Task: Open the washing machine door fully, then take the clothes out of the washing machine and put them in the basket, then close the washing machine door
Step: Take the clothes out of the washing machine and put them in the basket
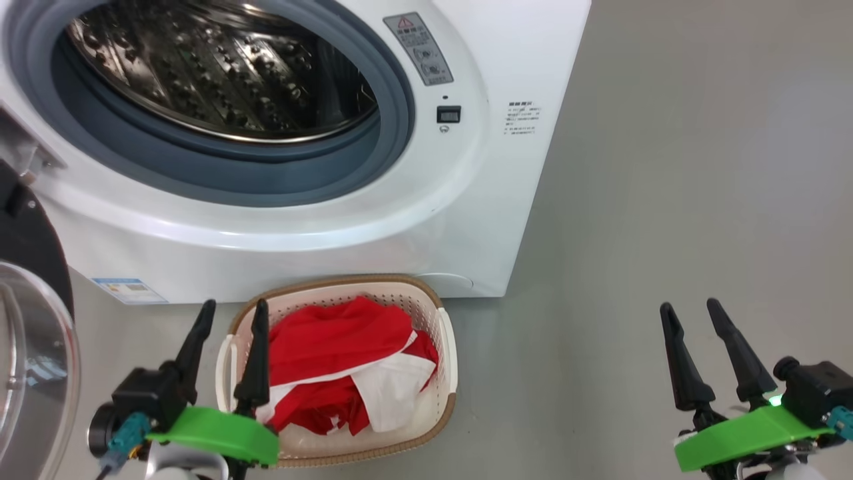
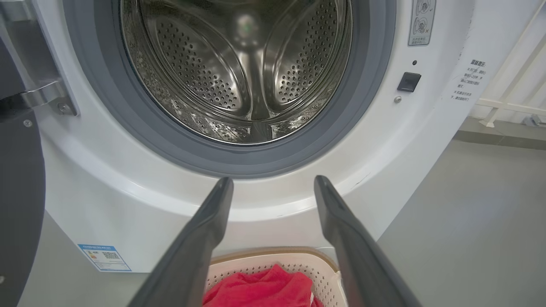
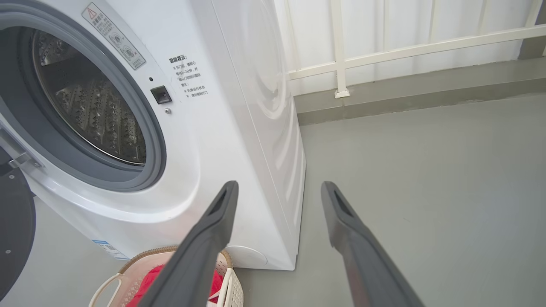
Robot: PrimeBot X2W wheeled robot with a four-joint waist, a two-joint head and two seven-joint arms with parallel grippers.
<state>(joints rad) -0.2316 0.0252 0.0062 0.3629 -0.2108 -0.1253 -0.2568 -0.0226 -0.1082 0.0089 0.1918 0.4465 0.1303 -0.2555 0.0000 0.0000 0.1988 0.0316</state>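
The white washing machine (image 1: pixel 493 167) stands with its steel drum (image 1: pixel 220 67) bare of laundry. Its door (image 1: pixel 33 347) is swung wide open at the left, glass bowl facing me. The red and white clothes (image 1: pixel 346 367) lie in the cream basket (image 1: pixel 448 347) on the floor before the machine. My left gripper (image 1: pixel 234 308) hovers open over the basket's left rim, holding nothing. Out at the right, over bare floor, my right gripper (image 1: pixel 693 308) is open too. In the left wrist view the fingers (image 2: pixel 213 230) frame the drum (image 2: pixel 239 68) above the basket (image 2: pixel 264 264).
Grey floor (image 1: pixel 700 167) stretches to the right of the machine. A white railing (image 3: pixel 405 47) and a low grey kerb run behind it. The open door's black rim (image 2: pixel 17 204) stands close on the left of my left arm.
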